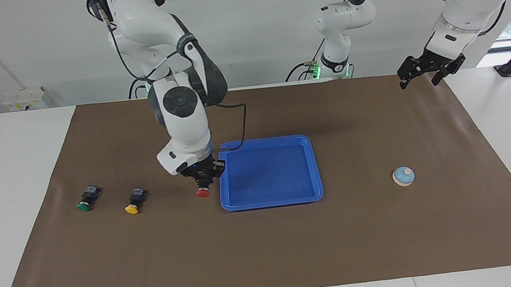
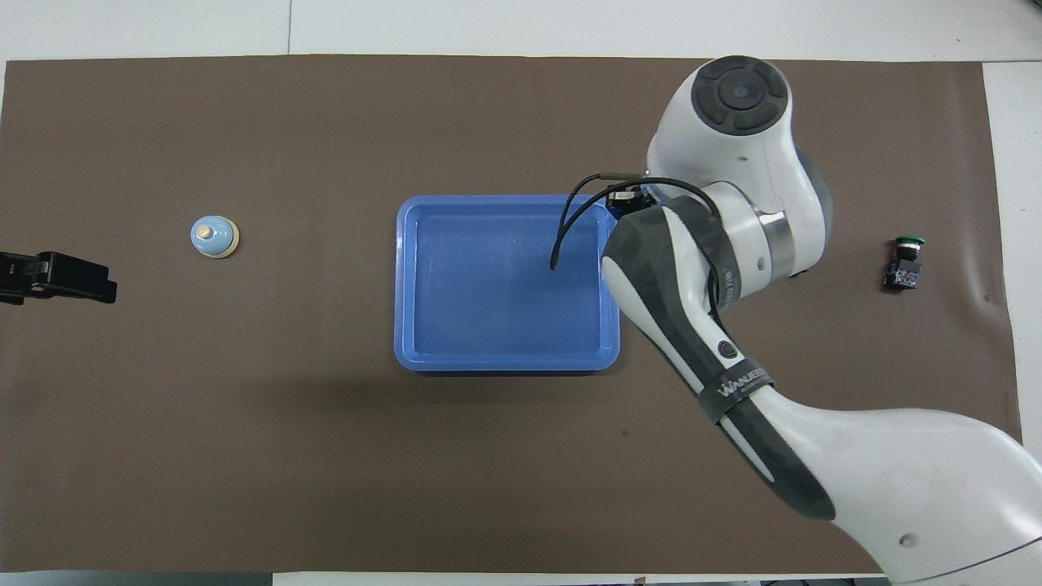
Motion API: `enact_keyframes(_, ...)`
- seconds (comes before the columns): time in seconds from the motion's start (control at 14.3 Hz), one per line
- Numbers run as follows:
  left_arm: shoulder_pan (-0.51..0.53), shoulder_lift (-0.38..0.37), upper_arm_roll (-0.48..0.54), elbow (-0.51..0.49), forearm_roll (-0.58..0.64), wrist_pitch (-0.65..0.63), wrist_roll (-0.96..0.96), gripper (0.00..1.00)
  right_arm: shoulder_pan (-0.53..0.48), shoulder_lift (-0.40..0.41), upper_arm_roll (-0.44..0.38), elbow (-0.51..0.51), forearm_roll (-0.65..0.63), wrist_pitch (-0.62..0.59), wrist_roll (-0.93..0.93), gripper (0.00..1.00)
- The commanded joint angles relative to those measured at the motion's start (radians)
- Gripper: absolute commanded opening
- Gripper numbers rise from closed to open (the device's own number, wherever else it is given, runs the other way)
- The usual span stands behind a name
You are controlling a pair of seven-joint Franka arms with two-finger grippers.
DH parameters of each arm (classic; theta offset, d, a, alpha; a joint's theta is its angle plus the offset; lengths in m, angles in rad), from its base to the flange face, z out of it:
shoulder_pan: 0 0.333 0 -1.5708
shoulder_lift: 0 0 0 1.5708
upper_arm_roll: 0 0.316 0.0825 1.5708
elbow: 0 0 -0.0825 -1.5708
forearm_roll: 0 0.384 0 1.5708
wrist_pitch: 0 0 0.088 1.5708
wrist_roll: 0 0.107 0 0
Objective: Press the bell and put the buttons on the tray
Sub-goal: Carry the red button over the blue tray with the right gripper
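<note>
The blue tray [image 1: 272, 202] lies mid-table and also shows in the overhead view [image 2: 505, 363]. My right gripper [image 1: 203, 180] is raised beside the tray's edge toward the right arm's end, shut on the black body of the red button [image 1: 202, 192]. The yellow button [image 1: 133, 203] and green button [image 1: 86, 200] lie farther toward that end. In the overhead view only the green button [image 2: 905, 262] shows; the right arm hides the other two. The light-blue bell [image 1: 403, 176] [image 2: 214, 236] stands toward the left arm's end. My left gripper [image 1: 419, 81] [image 2: 81, 281] waits open, raised over the mat's edge.
A brown mat [image 1: 266, 255] covers the white table. A black cable [image 2: 570, 220] from the right arm hangs over the tray's corner. A wall socket box [image 1: 24, 100] and a black stand [image 1: 510, 67] sit at the table's robot end.
</note>
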Motion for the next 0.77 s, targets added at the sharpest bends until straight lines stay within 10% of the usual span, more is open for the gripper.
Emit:
enact_keyframes(0.0, 0.003, -0.003, 0.001, 0.011, -0.008, -0.01, 0.004, 1.0, 0.042, 0.013, 0.002, -0.001, 0.025, -0.001, 0.037, 0.0)
enact_keyframes(0.7, 0.003, -0.003, 0.001, 0.011, -0.008, -0.01, 0.004, 1.0, 0.117, -0.017, 0.002, -0.325, 0.042, 0.347, 0.078, 0.0)
